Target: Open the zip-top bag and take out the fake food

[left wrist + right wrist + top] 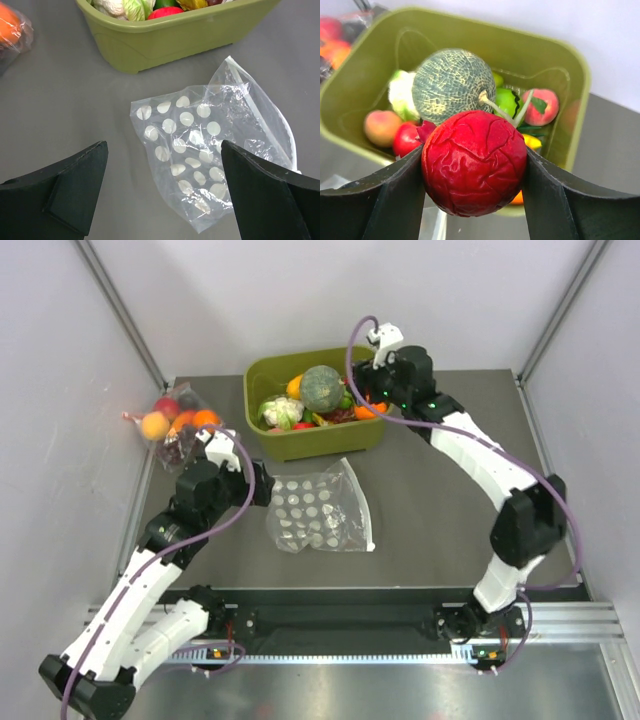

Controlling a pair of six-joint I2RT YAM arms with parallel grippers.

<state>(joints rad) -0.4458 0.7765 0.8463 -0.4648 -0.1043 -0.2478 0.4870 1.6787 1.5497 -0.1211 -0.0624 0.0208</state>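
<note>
Two grippers: R gripper (pixel 474 159) is clamping red fruit (pixel 475 172) betw. fingers, green tub (pixel 565 80) just beyond; L gripper (pixel 164 150) is gaping wide, dotted bag (pixel 200 132) lying ahead betw. fingertips.

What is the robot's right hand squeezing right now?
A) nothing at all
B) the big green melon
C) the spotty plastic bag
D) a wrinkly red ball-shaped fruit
D: the right wrist view shows the right gripper clamped on both sides of the red round fruit, above the green tub.
</note>
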